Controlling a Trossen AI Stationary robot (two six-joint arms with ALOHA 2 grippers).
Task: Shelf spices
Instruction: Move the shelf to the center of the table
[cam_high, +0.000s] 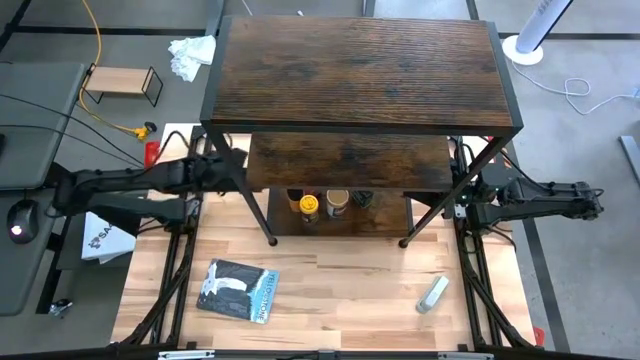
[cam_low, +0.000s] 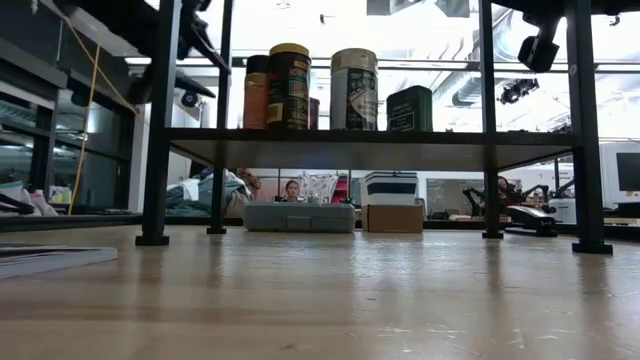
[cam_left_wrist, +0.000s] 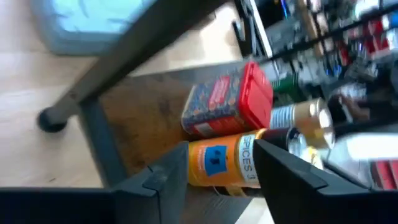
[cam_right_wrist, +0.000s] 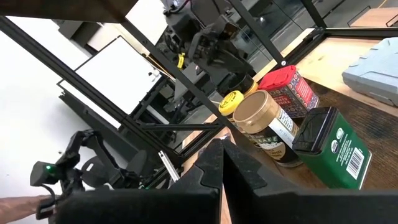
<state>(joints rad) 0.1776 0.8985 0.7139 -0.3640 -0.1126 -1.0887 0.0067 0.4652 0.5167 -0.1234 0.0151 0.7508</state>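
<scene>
Left wrist view: left hand (cam_left_wrist: 214, 171) straddles the orange jar (cam_left_wrist: 221, 163) (fingers parted, contact unclear) beside the red one (cam_left_wrist: 227, 99).

Open tabletop (cam_high: 340, 290) before the shelf (cam_high: 360, 70); jars (cam_low: 320, 90) crowding its low board between black legs (cam_low: 158, 130).

The place was a robotics lab or workshop: 2 dark arms stood at a light wooden table (cam_high: 330, 300), a yellow cable (cam_high: 98, 60) ran over the grey floor, and storage boxes (cam_low: 392, 205), monitors and other equipment filled the room behind
</scene>
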